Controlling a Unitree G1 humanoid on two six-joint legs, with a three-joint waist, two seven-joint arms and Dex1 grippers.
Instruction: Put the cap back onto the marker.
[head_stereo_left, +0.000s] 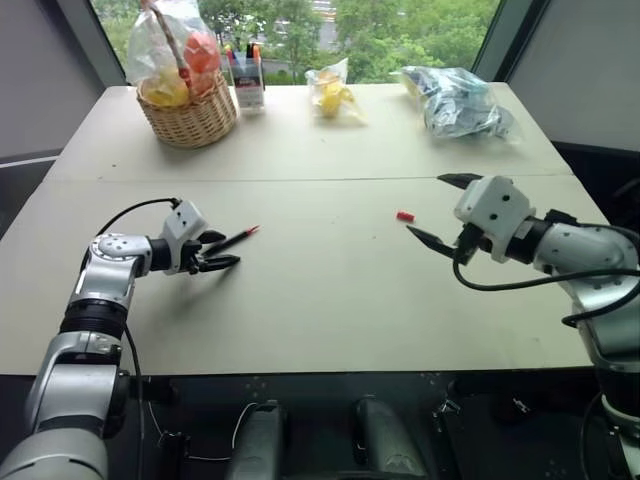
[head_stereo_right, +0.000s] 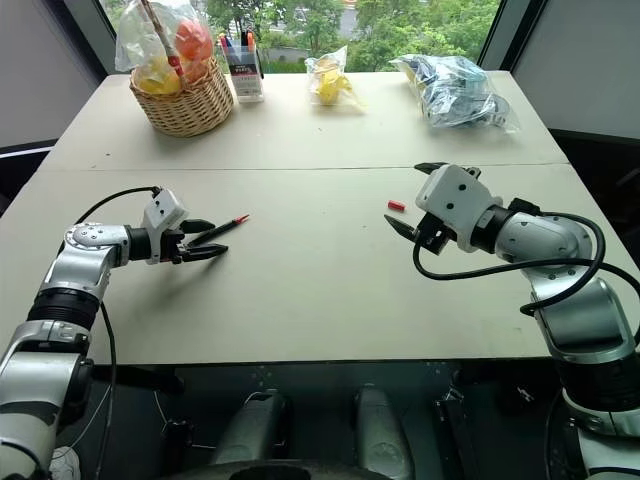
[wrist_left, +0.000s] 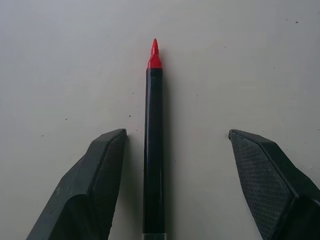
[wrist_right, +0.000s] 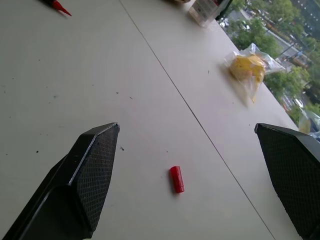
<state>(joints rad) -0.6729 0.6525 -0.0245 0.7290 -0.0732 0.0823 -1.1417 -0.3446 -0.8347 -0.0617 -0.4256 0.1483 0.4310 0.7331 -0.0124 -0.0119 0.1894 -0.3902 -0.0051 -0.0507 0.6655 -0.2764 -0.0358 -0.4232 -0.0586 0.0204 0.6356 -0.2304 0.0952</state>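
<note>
Marker lies on the tabletop between the spread fingers of the left hand, not gripped. Right hand is wide open near the cap.

No text, brand, number or sign can be read anywhere. The holder at the far edge of the table bears a white label with dark marks, too small to make out. The marker shows no print.
</note>
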